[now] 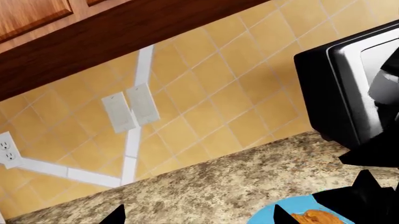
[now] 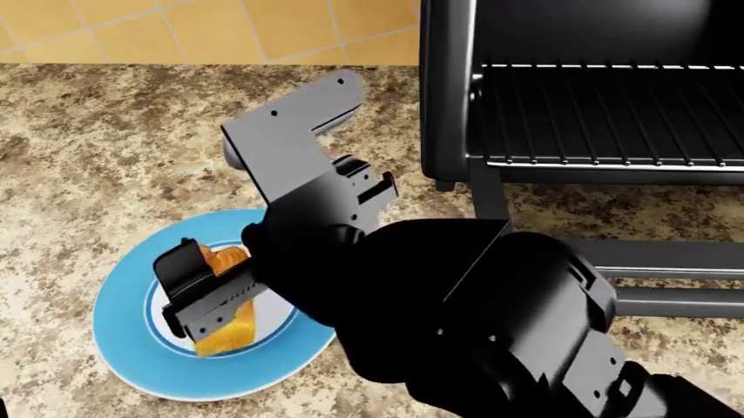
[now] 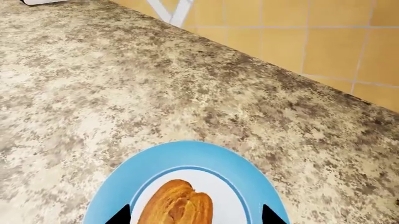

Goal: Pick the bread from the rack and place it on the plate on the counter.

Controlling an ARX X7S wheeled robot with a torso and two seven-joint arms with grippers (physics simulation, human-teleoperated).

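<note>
The bread lies on the white centre of the blue-rimmed plate on the counter. My right gripper reaches over the plate from the right, with its fingers on either side of the loaf. In the right wrist view the bread sits between the two fingertips of the right gripper, with a gap on one side, so the jaws are open. The plate lies under it. The rack in the oven is bare. My left gripper is open and empty above the counter, beside the plate.
The black-and-silver toaster oven stands at the back right, with its door folded down onto the counter. It also shows in the left wrist view. A yellow tiled wall with outlets runs behind, under wooden cabinets.
</note>
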